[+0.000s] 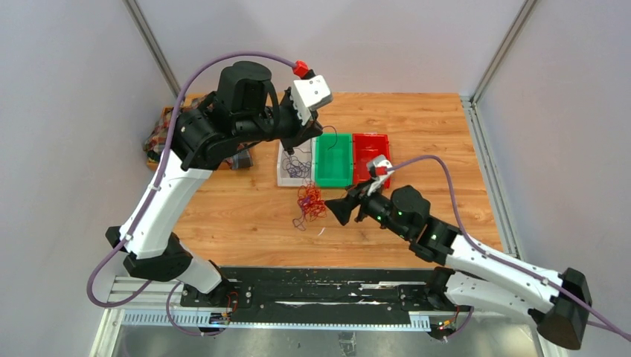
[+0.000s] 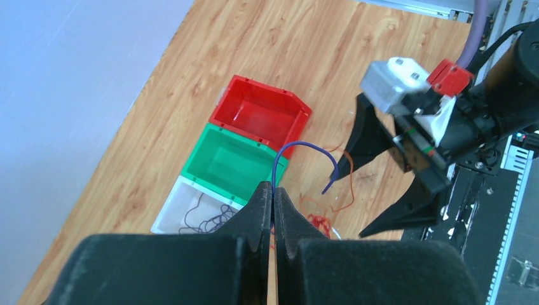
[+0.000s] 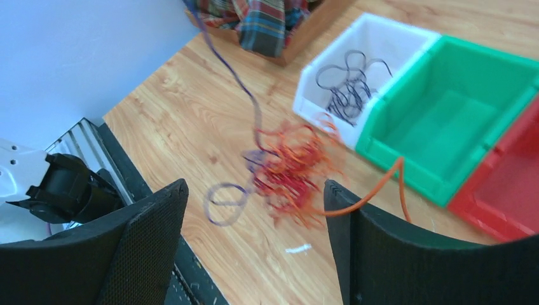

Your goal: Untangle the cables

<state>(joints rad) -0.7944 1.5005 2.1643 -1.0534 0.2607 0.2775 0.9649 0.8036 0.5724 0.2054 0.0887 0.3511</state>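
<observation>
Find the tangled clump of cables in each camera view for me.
Top external: cable clump, centre, just in front of the green bin.
Left wrist: lower centre, below the held purple cable.
Right wrist: middle of the picture.
Shared landmark: the green bin.

Right gripper [image 3: 254,190] jaws spread wide above bench [image 3: 191,108]. Cables [image 3: 289,168]: red-orange clump with purple loop, just beside white bin [image 3: 318,108] holding dark wires [image 3: 346,89]; purple strand rises upper left. Green bin [image 3: 407,159], red bin [image 3: 502,203] adjoin.

Pale grey walls [image 1: 59,111], wooden table [image 1: 245,227], metal corner posts [image 1: 154,44]
</observation>
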